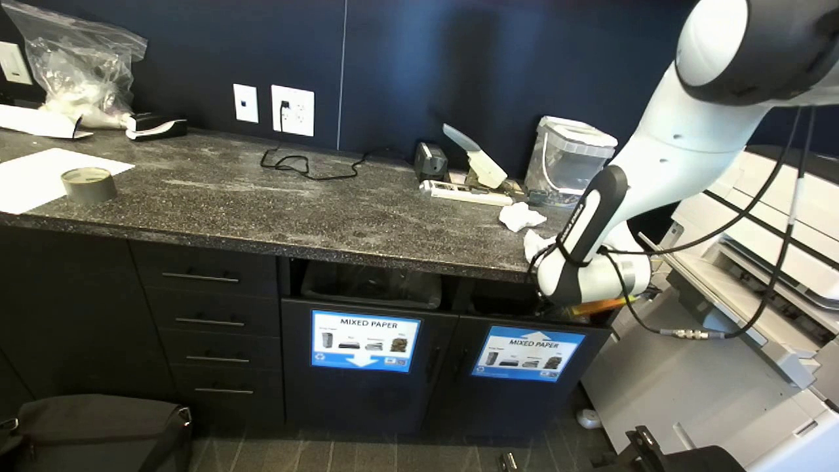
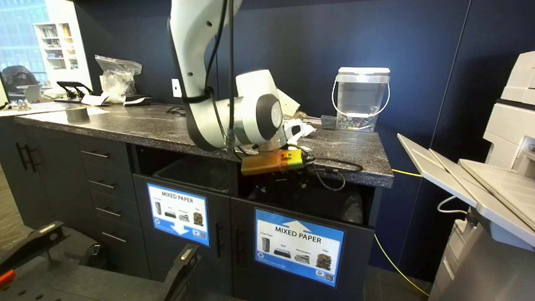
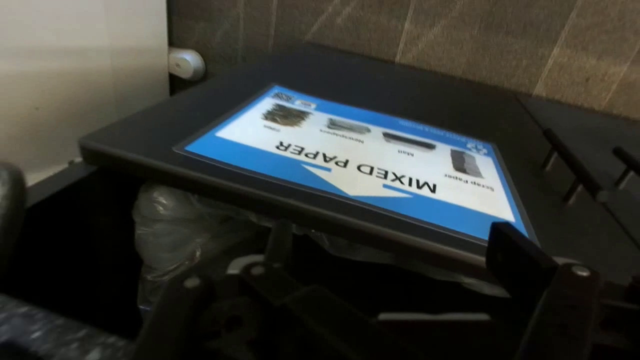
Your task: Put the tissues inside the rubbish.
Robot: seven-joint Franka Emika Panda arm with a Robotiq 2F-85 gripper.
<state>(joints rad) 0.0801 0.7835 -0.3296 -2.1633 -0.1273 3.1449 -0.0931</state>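
The hand is released, its fingers spread well apart, below the level of the bench at its right end, by the clear-lined rubbish bin; whether it touches the right door I cannot tell. I can make out two crumpled tissues, both up on the bench toward the right; in an exterior view the arm stands in front of part of the nearer one. I count two MIXED PAPER signs below. Behind the tissues, on the far side, stand one lidded bucket and one pale desk tool, its upper part raised. On the left are one tape roll and one clear bag; on the right, a printer
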